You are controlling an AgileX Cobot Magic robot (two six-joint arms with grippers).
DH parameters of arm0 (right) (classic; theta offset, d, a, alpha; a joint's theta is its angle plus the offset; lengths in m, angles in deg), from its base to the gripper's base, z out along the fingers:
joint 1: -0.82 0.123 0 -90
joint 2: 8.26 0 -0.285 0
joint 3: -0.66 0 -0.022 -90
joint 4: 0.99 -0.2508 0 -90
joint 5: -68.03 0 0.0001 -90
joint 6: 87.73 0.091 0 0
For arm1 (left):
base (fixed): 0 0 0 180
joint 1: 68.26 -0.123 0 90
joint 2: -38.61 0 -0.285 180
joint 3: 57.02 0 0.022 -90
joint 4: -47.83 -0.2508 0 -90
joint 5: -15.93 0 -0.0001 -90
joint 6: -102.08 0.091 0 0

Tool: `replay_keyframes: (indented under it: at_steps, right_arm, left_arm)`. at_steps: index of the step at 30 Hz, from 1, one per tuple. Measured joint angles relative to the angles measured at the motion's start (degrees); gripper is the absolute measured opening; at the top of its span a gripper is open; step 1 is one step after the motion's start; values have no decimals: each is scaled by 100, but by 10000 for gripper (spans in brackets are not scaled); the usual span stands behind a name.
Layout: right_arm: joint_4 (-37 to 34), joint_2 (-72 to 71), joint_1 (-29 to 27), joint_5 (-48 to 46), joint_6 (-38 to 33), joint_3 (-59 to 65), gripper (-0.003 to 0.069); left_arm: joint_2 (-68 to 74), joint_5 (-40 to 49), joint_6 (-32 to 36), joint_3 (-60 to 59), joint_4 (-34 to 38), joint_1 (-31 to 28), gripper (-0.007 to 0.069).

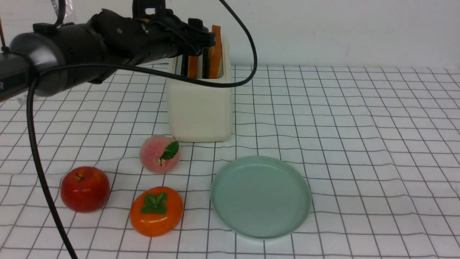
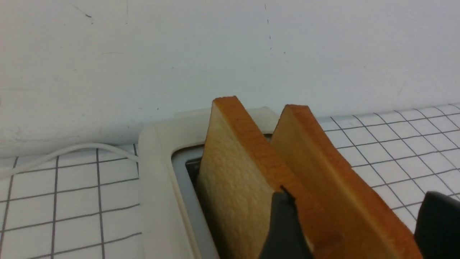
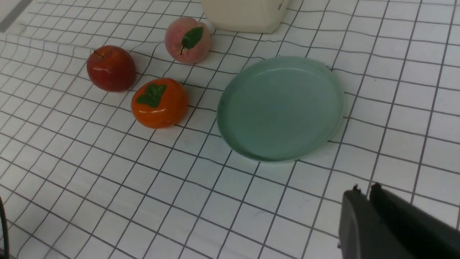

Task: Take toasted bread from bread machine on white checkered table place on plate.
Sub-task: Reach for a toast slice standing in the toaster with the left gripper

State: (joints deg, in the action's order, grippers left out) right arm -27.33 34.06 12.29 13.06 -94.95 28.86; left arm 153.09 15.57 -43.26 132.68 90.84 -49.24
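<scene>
The cream-white bread machine (image 1: 199, 108) stands at the back of the white checkered table (image 1: 359, 144). Two slices of toasted bread stand upright in its slots, the left slice (image 1: 193, 66) and the right slice (image 1: 215, 50). My left gripper (image 1: 204, 40) is open over the slots. In the left wrist view (image 2: 359, 219) one finger (image 2: 284, 223) lies at the left slice's (image 2: 233, 180) crust and the other (image 2: 438, 223) stands beyond the right slice (image 2: 323, 172). The mint-green plate (image 1: 260, 196) lies empty in front of the toaster. My right gripper (image 3: 364, 189) is shut, above the cloth near the plate (image 3: 280, 108).
A peach (image 1: 160, 154), a red apple (image 1: 84, 189) and an orange persimmon (image 1: 156, 210) lie left of the plate. The toaster's white cord (image 2: 72, 149) runs along the wall. My left arm's black cable (image 1: 36, 151) hangs down at the left.
</scene>
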Motion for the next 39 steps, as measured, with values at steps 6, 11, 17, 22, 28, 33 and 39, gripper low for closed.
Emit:
replay_keyframes:
  at_steps: [6, 11, 17, 22, 28, 33, 39]
  right_arm:
    - [-6, 0, 0, 0, 0, 0, 50]
    - [-6, 0, 0, 0, 0, 0, 53]
    - [-6, 0, 0, 0, 0, 0, 55]
    - [11, 0, 0, 15, 0, 0, 59]
    - [11, 0, 0, 17, 0, 0, 65]
    - [14, 0, 0, -1, 0, 0, 69]
    - [32, 0, 0, -8, 0, 0, 71]
  left_arm:
    - [260, -157, 13, 0, 6, 0, 455]
    - [406, -552, 13, 0, -1, 0, 437]
    - [439, -798, 13, 0, -1, 0, 316]
    - [439, -845, 14, 0, -1, 0, 165]
    - [439, -921, 14, 0, -1, 0, 42]
    - [430, -1074, 14, 0, 17, 0, 43]
    - [210, -1193, 14, 0, 22, 0, 43]
